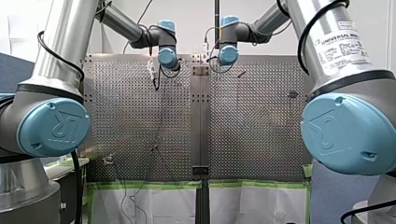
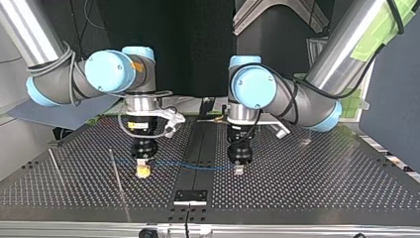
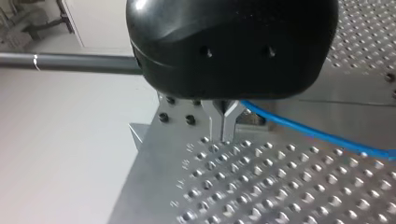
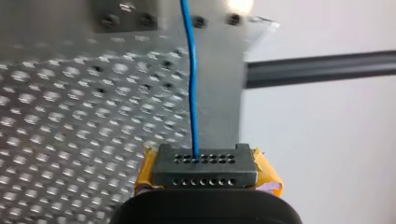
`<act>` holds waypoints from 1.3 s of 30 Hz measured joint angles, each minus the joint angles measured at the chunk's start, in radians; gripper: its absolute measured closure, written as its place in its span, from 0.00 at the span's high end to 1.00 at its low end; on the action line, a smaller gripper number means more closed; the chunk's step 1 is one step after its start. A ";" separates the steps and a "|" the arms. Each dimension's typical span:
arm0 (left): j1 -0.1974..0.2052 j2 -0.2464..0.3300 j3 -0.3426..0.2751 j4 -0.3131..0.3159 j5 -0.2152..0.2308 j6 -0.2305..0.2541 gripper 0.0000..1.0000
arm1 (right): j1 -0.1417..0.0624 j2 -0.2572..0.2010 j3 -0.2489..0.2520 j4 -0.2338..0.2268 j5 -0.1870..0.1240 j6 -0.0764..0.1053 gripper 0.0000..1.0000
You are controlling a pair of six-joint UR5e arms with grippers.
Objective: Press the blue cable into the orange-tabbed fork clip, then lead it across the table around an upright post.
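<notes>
1. Left wrist view: the black housing of our left gripper [image 3: 223, 137] covers most of the fingers [image 3: 215, 116]. Only the tips show, pressed together.
2. Same view: the blue cable [image 3: 317, 135] slips behind those fingers, so its end is hidden. The other way it's cut by the pic edge.
3. The dark bar [image 3: 70, 62] runs behind the housing, rest unseen.
4. Right wrist view: our right gripper [image 4: 205, 164] is cut by the edge. Only part of its black housing and its yellow pads [image 4: 267, 170] show, w/ a dark holed block between the pads, and the cable vanishes into that block. The table [image 4: 56, 116] beside the cable is blurred.
5. Front view: a small bit at far right [image 1: 293, 94] and another at near left [image 1: 108, 159] are too small to name.
6. Top view, left: a thin rod [image 2: 54, 166] and a second rod [image 2: 118, 178]; can't tell if upright or leaning.
</notes>
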 joint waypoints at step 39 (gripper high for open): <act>-0.177 -0.220 0.319 -0.218 -0.021 -0.003 0.00 | -0.152 -0.093 0.001 0.110 0.000 0.025 0.00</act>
